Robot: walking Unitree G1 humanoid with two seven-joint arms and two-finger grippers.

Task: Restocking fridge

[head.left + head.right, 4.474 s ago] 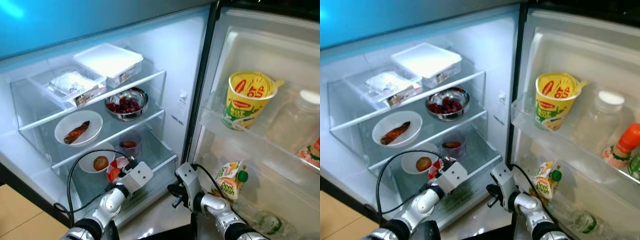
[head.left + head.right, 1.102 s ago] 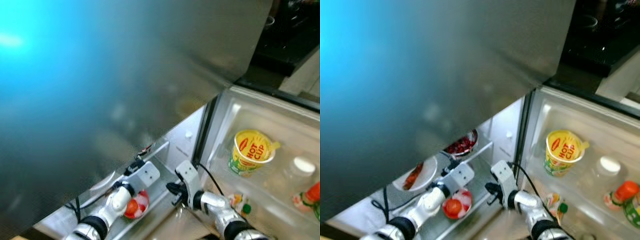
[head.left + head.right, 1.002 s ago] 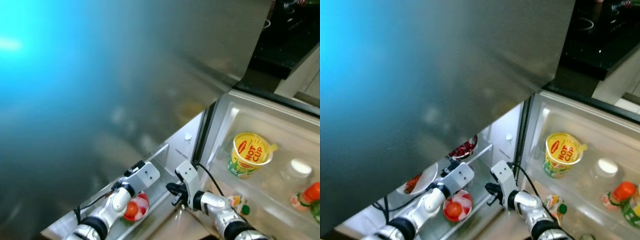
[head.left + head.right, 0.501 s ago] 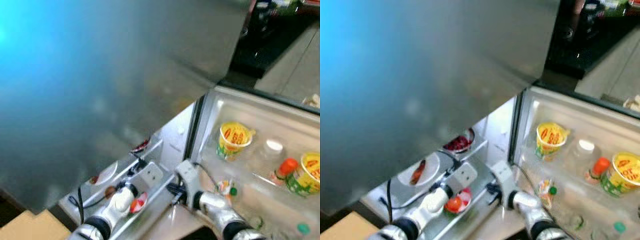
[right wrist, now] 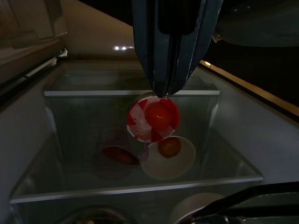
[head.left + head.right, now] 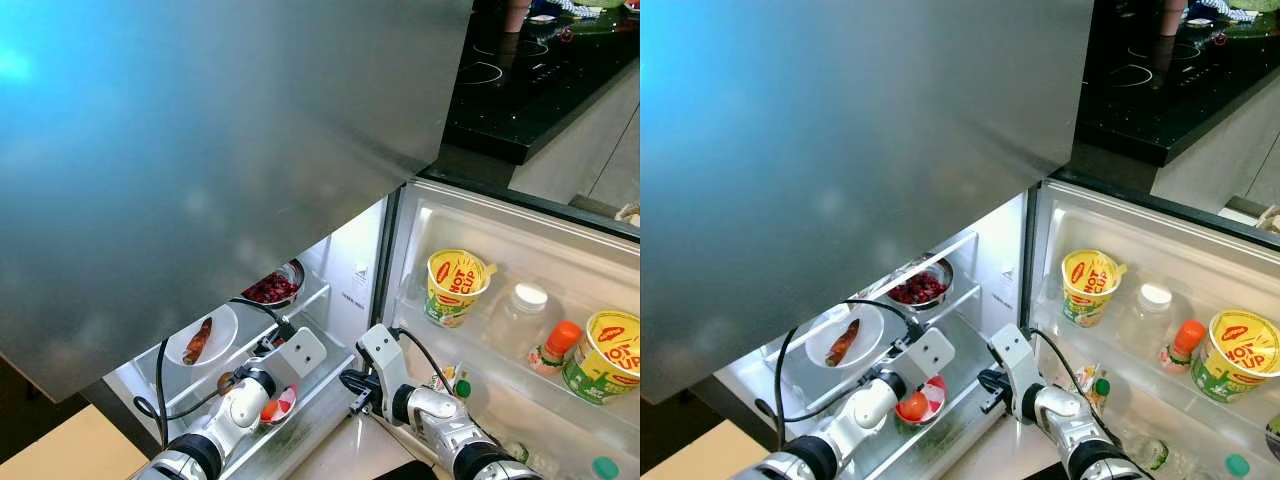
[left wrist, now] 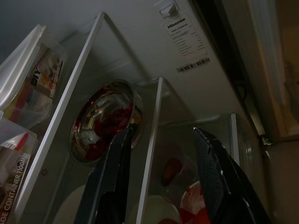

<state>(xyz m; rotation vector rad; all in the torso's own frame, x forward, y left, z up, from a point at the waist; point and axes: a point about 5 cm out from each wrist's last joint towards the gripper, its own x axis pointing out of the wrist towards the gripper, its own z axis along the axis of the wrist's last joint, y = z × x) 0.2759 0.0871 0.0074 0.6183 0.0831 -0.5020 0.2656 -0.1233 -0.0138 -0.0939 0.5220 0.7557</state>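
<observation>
Head has lifted and swung since a few seconds ago – then I looked straight into the open fridge point(image 6: 985, 255) at all its shelves; now the closed upper door point(image 6: 860, 140) takes most of the picture and the shelves sit low in the frame. That is camera movement, not the food shifting.

What did change: the red-and-white cup with the tomato point(image 6: 918, 403). Earlier it was half hidden behind my left wrist; now it stands in plain sight on the bottom shelf, just below my left gripper point(image 7: 159, 154). My judgement – the cup is placed and released, so this item is restocked.

Left gripper: fingers spread wide, nothing between them, pointing up into the fridge. Right gripper point(image 5: 170, 91): fingers pressed together, empty, hanging at the fridge's front edge beside the door hinge.

Also on the shelves: white plate with a reddish piece of food point(image 6: 843, 340) and steel bowl of red berries point(image 6: 920, 288) on the middle shelf. Door rack holds a yellow noodle cup point(image 6: 1087, 286), a clear jar with white lid point(image 6: 1145, 312), an orange-capped bottle point(image 6: 1181, 345) and a second noodle cup point(image 6: 1230, 368).

View differences: the left wrist view looks down into the shelves from in front, showing the berry bowl's inside and a label on the fridge wall. The right wrist view looks down from above and shows the tomato cup with a small plate holding a brown round thing point(image 5: 169, 156) just beside it – that plate is behind my arm in the head views
</observation>
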